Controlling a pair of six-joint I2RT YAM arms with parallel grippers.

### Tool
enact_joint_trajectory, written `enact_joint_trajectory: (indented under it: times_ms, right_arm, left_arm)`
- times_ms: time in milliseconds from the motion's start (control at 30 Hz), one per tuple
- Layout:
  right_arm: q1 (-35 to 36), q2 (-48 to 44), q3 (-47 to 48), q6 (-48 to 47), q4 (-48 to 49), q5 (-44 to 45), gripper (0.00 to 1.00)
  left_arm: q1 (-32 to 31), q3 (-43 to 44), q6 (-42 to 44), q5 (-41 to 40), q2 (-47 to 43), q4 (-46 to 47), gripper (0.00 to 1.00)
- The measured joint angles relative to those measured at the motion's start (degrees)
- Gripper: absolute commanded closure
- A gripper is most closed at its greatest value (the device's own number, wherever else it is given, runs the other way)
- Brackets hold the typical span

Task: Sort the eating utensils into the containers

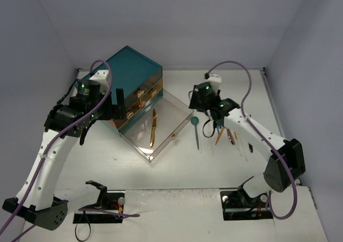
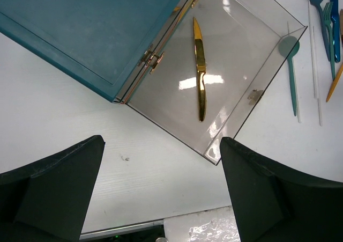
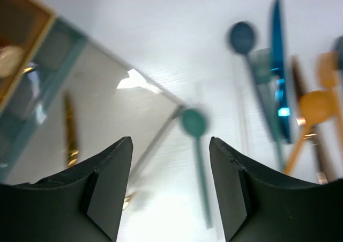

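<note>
The teal chest (image 1: 131,70) stands at the back left with one clear drawer (image 1: 172,113) pulled out. A gold knife (image 1: 153,128) lies in that drawer; it also shows in the left wrist view (image 2: 199,70). My right gripper (image 1: 211,125) is open and empty, above the table just right of the drawer, over a teal spoon (image 3: 194,123). Several more utensils (image 1: 228,134) lie to its right: a blue knife (image 3: 277,65), a blue spoon (image 3: 242,38) and an orange spoon (image 3: 311,105). My left gripper (image 1: 113,103) is open and empty, high beside the chest's front.
The chest's other drawers, with orange-brown fronts (image 1: 140,94), are shut. Grey walls close in the back and both sides. The drawer's front corner (image 2: 214,155) reaches toward the table's near edge.
</note>
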Motion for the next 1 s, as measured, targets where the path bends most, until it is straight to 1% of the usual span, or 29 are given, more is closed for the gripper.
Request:
enact_joint_trajectory:
  times_ms: [100,233,333,400,500,600,767,1000]
  right_arm:
    - [-8.7,-1.5,-3.6,-4.5,-0.3,-1.3,0.49]
    - [-16.8,0.9,-5.4,-11.6,-1.8,-3.9,0.52]
    - [-20.2,3.6,-5.2,-15.5,-1.8,-6.5,0.54]
    - [-22.2,6.4,-4.2,-17.8,-1.9,-8.1,0.59]
    - [-24.2,11.3,-2.0,-20.6,-1.6,-10.0,0.68]
    - [-25.3,15.7,-0.4,-22.4,-1.3,-11.4,0.71]
    - [-25.5,20.3,1.0,-23.9,-1.3,-13.5,0.72]
    - [-25.6,23.2,3.5,-24.4,-0.7,-14.3,0.72]
  left_arm:
    - [0.0,-0.1,0.4,1.0,0.0,0.0,0.12]
    - [0.0,-0.8,0.6,2.3,0.1,0.1,0.12]
    - [0.1,-0.9,0.7,3.0,0.5,0.0,0.12]
    - [0.2,-0.9,0.7,3.2,0.7,0.1,0.12]
    - [0.3,-0.9,0.7,3.4,0.7,0.0,0.12]
    - [0.3,-0.9,0.7,3.6,0.7,0.1,0.12]
    - [0.3,-0.9,0.6,3.7,0.7,0.1,0.12]
    - [0.3,-2.2,0.6,4.1,0.2,0.0,0.12]
